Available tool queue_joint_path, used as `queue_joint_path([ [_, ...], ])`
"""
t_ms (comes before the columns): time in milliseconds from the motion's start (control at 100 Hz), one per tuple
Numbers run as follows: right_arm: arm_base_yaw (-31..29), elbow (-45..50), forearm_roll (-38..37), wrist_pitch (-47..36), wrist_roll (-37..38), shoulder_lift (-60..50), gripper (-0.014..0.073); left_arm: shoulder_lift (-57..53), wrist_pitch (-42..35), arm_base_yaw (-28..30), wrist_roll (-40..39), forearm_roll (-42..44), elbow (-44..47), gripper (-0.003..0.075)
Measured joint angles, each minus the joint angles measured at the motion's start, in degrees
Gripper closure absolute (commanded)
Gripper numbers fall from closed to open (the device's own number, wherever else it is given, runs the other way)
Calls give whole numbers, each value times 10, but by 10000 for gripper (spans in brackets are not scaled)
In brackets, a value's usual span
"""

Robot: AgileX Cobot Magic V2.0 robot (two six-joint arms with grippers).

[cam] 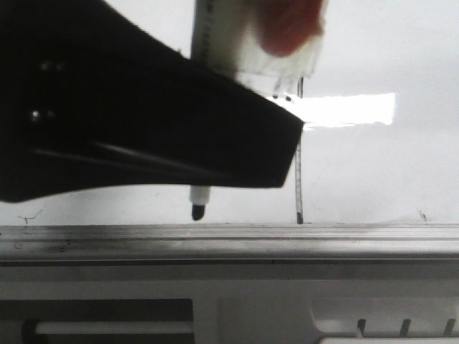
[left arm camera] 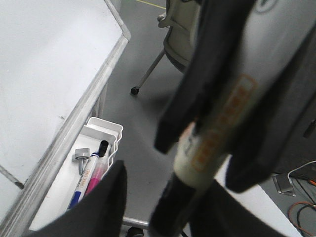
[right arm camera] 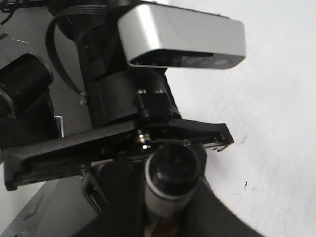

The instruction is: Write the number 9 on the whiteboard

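Note:
The whiteboard point(cam: 373, 165) fills the front view, with its grey rail point(cam: 229, 240) along the lower edge. The number 9 point(cam: 299, 179) shows as a thin black vertical stem down to the rail; its top is lost behind blur and glare. My right gripper point(right arm camera: 173, 197) is shut on a white marker point(cam: 208, 43), whose black tip point(cam: 197, 211) is just above the rail, left of the stem. My left gripper point(left arm camera: 168, 180) is open, and its jaws stand on either side of the marker's black end point(left arm camera: 173, 207) without clamping it. In the front view one left finger point(cam: 179, 122) hides the marker's middle.
A white tray point(left arm camera: 111, 131) beside the board's rail point(left arm camera: 74, 128) holds a blue marker point(left arm camera: 81, 182), a pink one point(left arm camera: 96, 177) and a bolt. A chair point(left arm camera: 182, 44) stands on the grey floor. Small stray squiggles point(cam: 29, 215) mark the board, and more show in the right wrist view point(right arm camera: 245, 185).

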Motion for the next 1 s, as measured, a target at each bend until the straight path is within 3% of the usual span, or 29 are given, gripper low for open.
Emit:
queue_joint_path([
  [100,0,0,-1,0,-1,0,667,0,13,-2,6,5,0,736],
  [310,0,-1,10,11,6,0,664,0,22,-2,20,21,0,739],
  [380,0,-2,12,13,7,0,627,0,24,-2,20,21,0,739],
  [480,0,-2,12,15,8,0,449,0,24,-3,20,22,0,739],
  [630,0,-2,12,21,7,0,-5,0,22,-3,14,14,0,739],
  [690,0,-2,12,23,6,0,-78,0,12,-3,9,4,0,739],
  [870,-34,-2,12,20,6,-25,33,0,4,-3,-3,-5,18,739],
  [1000,-71,-2,12,20,6,-66,305,0,-2,-3,-12,-5,32,739],
])
